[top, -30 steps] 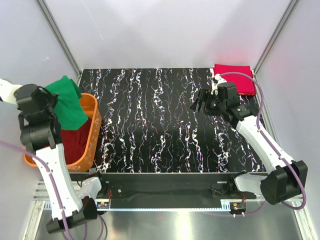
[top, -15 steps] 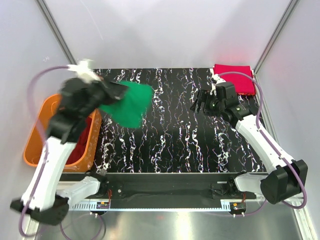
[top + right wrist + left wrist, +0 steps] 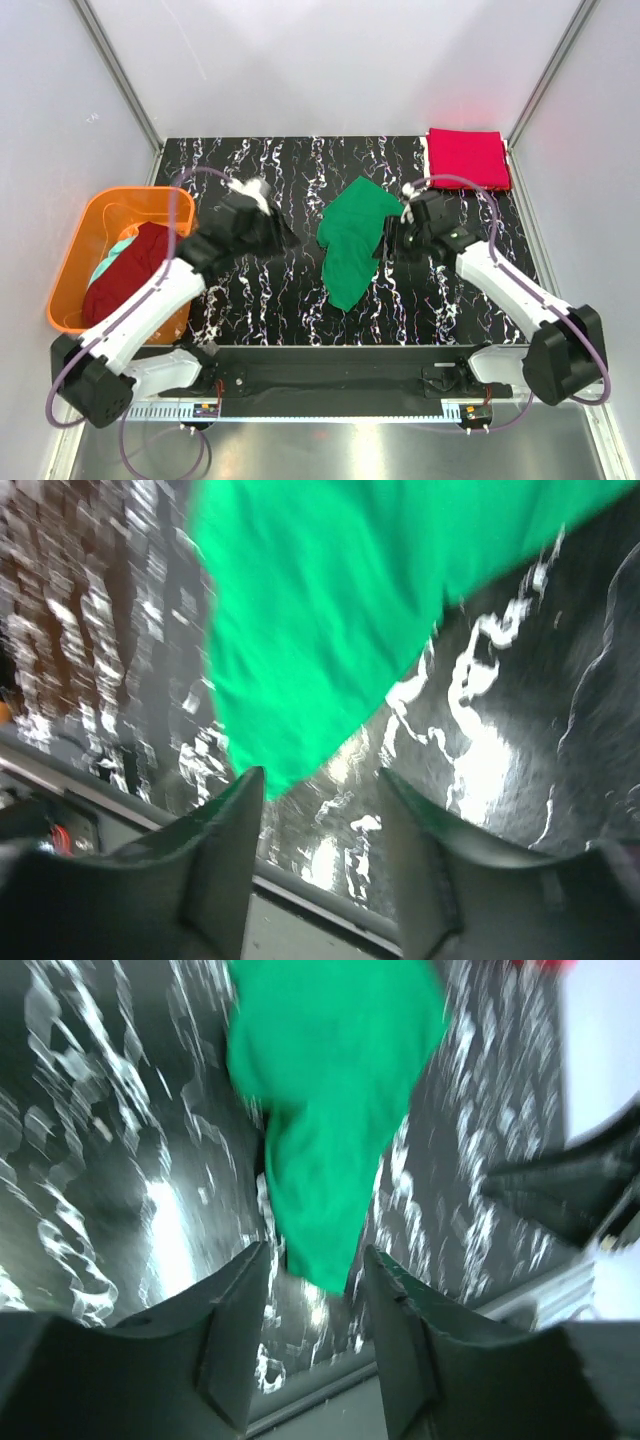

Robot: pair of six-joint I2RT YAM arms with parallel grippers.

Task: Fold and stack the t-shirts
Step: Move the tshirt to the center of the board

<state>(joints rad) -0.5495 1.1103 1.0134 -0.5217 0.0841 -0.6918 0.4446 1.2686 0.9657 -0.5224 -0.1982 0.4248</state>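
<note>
**One green tee (image 3: 352,240) rumpled at centre frame**

Left gripper (image 3: 283,232) and right gripper (image 3: 393,240) flank it, each with jaws apart and empty. Red tee (image 3: 467,157) sits folded upper right; maroon tee (image 3: 130,280) lies in the orange basket (image 3: 72,258) at left.

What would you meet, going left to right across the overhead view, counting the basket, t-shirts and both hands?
orange basket → maroon t-shirt inside it → left hand → green t-shirt → right hand → red t-shirt
</note>
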